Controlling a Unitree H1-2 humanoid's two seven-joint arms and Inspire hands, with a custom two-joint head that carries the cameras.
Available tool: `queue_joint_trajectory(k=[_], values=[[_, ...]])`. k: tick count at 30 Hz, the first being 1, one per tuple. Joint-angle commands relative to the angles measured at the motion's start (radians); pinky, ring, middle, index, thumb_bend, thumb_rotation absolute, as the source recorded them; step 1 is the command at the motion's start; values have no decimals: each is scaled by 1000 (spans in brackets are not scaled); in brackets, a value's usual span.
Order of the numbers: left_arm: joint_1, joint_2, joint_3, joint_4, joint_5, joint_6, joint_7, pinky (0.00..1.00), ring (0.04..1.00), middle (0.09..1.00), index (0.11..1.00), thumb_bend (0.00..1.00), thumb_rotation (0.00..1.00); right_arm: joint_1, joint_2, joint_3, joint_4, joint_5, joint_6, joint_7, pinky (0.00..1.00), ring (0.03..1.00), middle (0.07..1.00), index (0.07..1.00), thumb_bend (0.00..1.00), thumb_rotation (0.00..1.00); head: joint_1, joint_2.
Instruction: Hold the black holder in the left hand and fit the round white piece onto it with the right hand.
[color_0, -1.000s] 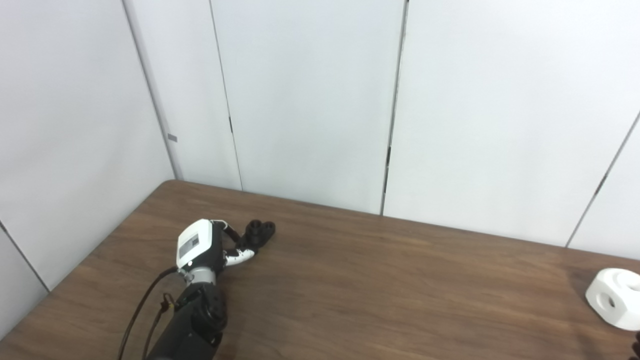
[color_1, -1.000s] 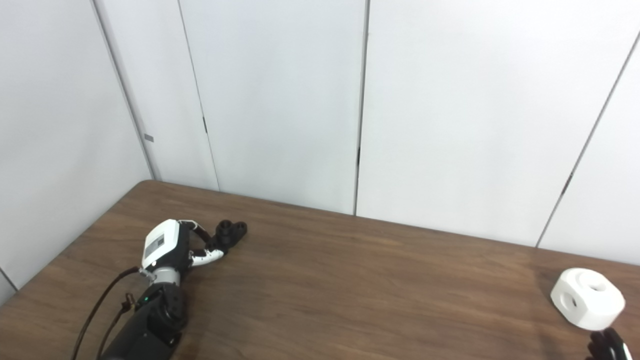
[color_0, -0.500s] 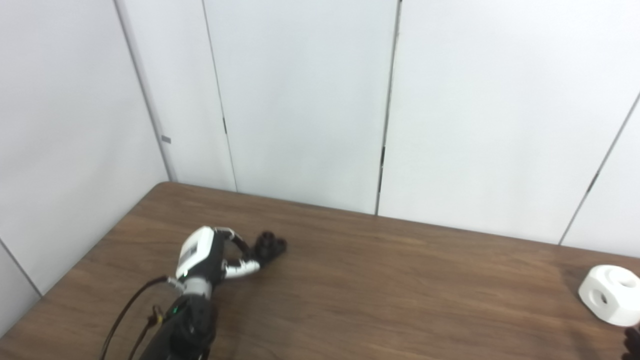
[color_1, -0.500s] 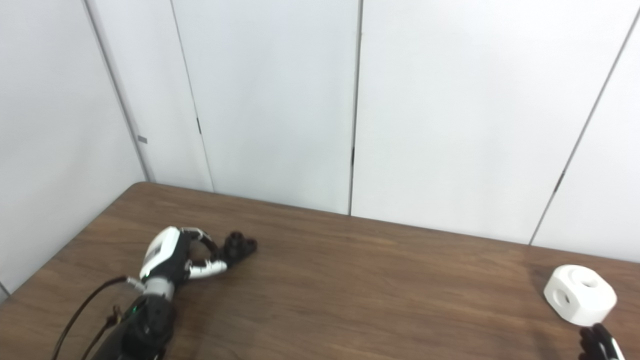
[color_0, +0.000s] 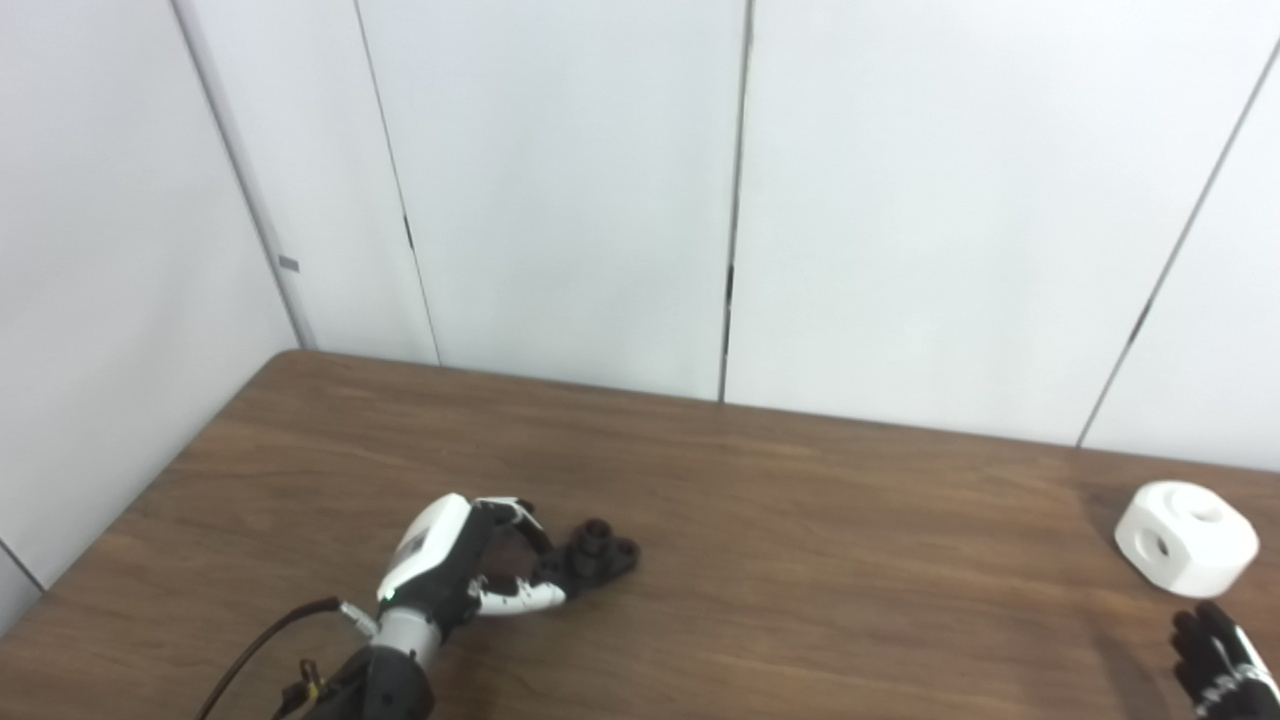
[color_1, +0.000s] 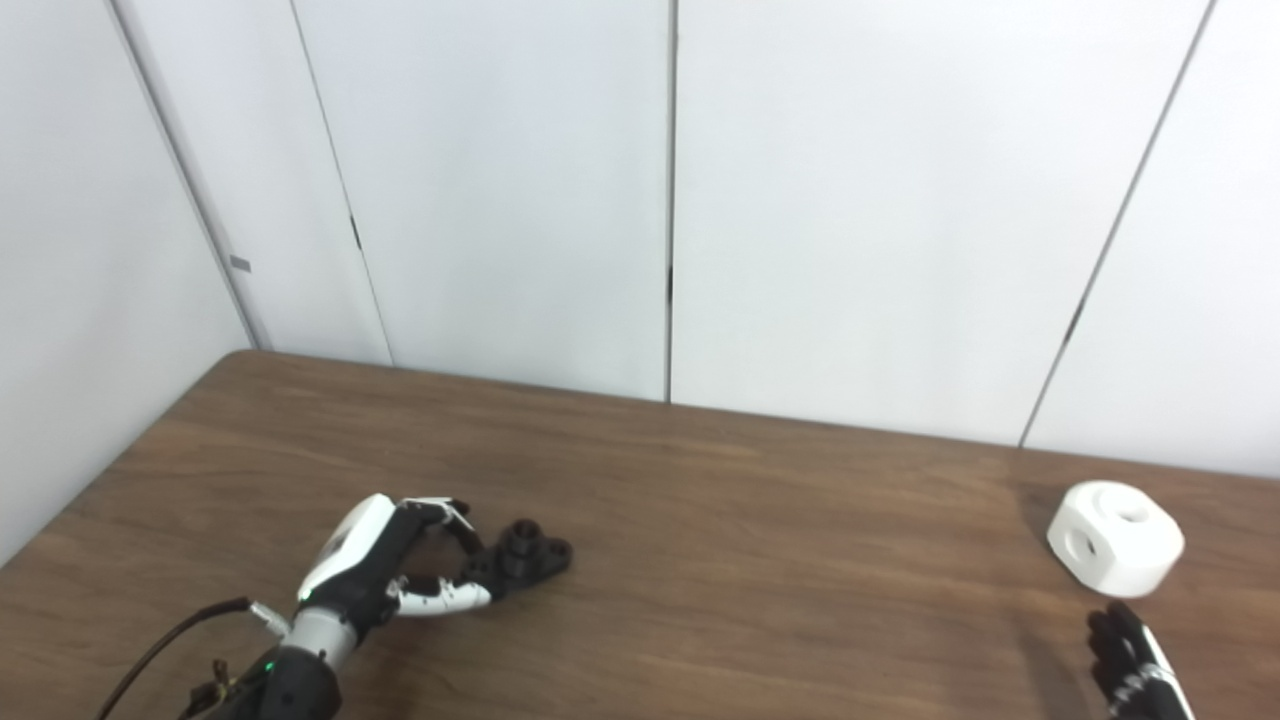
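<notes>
Left hand pinches the black holder on the surface; right hand, fingers spread, sits at six o'clock of the white piece.

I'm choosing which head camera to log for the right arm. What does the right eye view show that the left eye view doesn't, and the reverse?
The right eye view shows more table to the right of the white piece, and the right hand well inside the frame.

Only the left eye view shows more of the left wall, with that hand cut by its corner.

Both show the left hand with fingers at the black holder, and the right hand short of the white piece, fingers apart.
</notes>
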Motion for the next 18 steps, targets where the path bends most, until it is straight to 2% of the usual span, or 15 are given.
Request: queue_joint_trajectory(k=[1,5,10,18], values=[[18,-8,-29,-32,-6,-1,-44,837,898,825,488,515,41,42,37,20,30,5,5,-5,1000,976,953,946,596,833,-9,1],[53,-23,-77,-71,7,-13,-62,860,920,839,488,514,41,44,46,26,18,-32,13,-24,1000,962,937,940,604,842,-21,7],[88,-34,-138,-113,28,-20,-89,863,925,851,487,515,42,42,53,32,1,-36,28,-26,1000,967,937,942,594,841,-45,41],[141,-57,-185,-138,37,-94,-85,831,908,842,487,514,40,38,74,42,-29,-71,53,-46,1000,964,933,943,596,861,-106,81]])
